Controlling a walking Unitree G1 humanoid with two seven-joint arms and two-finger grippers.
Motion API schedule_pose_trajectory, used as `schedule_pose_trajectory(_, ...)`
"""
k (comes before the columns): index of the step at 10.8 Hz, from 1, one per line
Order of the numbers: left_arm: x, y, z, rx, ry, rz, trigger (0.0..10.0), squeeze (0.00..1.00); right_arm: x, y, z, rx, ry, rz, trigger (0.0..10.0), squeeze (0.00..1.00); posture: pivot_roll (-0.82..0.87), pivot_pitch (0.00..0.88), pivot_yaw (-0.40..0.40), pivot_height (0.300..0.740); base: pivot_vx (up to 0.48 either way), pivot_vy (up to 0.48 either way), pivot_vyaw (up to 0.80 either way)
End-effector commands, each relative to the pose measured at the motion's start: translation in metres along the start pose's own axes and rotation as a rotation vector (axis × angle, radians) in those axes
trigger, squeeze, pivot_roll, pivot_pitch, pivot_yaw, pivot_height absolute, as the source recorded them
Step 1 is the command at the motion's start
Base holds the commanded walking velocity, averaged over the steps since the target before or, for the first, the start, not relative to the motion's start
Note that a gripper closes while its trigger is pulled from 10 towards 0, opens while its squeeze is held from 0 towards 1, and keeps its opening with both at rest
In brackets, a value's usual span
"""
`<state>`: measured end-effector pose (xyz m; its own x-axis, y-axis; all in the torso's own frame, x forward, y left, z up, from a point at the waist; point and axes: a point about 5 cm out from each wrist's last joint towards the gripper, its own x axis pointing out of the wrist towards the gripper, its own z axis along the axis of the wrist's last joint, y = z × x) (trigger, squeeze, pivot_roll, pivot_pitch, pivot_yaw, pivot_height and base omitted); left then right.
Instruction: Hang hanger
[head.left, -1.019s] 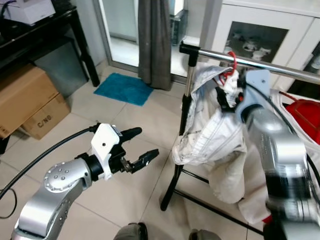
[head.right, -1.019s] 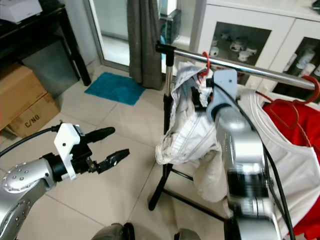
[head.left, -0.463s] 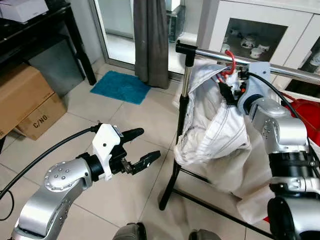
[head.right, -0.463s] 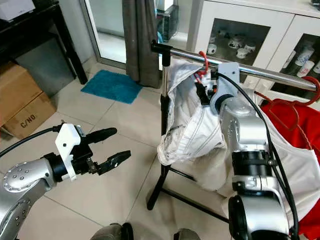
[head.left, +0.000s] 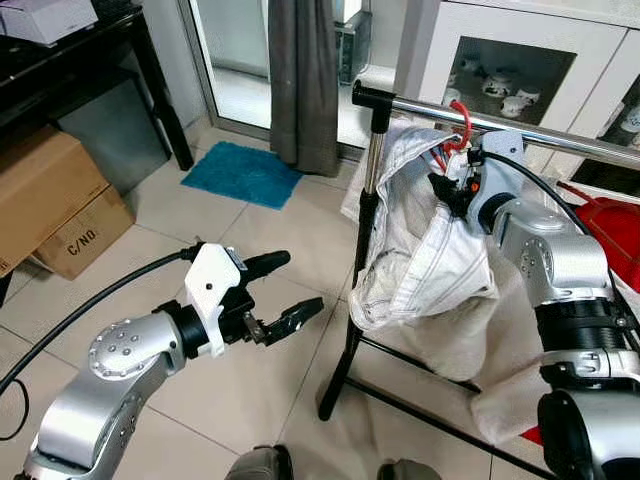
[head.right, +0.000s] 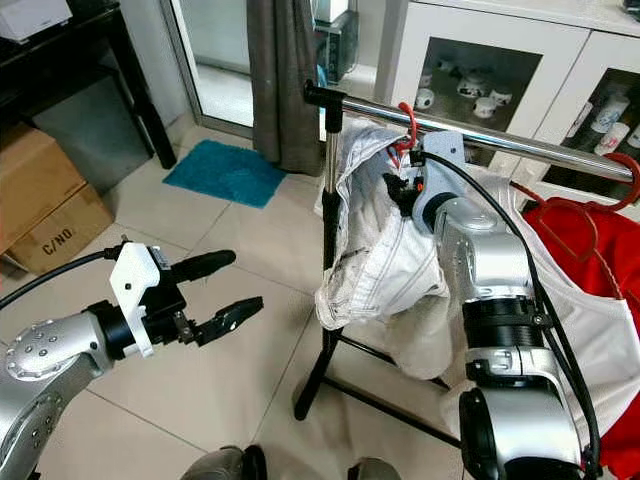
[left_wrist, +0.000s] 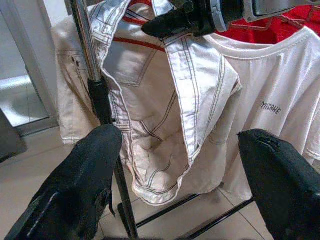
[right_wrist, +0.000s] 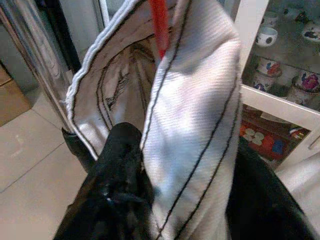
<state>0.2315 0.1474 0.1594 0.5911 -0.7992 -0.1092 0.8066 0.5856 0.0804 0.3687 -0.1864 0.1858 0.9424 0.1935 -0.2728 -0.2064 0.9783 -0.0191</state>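
Observation:
A red hanger (head.left: 462, 124) carries a white jacket (head.left: 430, 270) with dark stitching, and its hook sits over the chrome rail (head.left: 560, 137) near the rack's post. My right gripper (head.left: 447, 190) is up at the collar just under the hook, open around the fabric. In the right wrist view a fold of the jacket (right_wrist: 195, 115) lies between the black fingers (right_wrist: 120, 165), with the red hanger (right_wrist: 160, 25) above it. My left gripper (head.left: 303, 281) is open and holds nothing, low over the floor left of the rack.
A white T-shirt (head.right: 600, 330) and a red garment (head.right: 600, 250) hang further right on the rail. The rack's black legs (head.left: 400, 400) spread over the tiles. Behind stand a glass-door cabinet (head.left: 510, 70) and a curtain (head.left: 305, 70). Cardboard boxes (head.left: 50, 190) and a blue mat (head.left: 245, 172) lie left.
My right arm was blurred a second ago and is now steady at the collar. The jacket has swung and settled under the hook. The left arm has barely moved.

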Motion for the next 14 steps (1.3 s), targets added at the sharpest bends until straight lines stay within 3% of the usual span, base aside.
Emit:
schedule_pose_trajectory(1,-0.0001,0.0020,0.0034,0.030,0.001,-0.002,10.0,0.15,0.0011,-0.0007,0.0019,-0.009,0.003,0.011,0.0,0.00,-0.04,0.091,0.042,0.740,0.000,0.000,0.00)
schedule_pose_trajectory(14,-0.0015,0.0035,0.0075,0.061,0.013,0.007,10.0,0.16,-0.0031,0.0053,0.0050,-0.049,-0.034,0.057,0.0,0.00,-0.03,0.097,0.041,0.740,0.000,0.000,0.00)
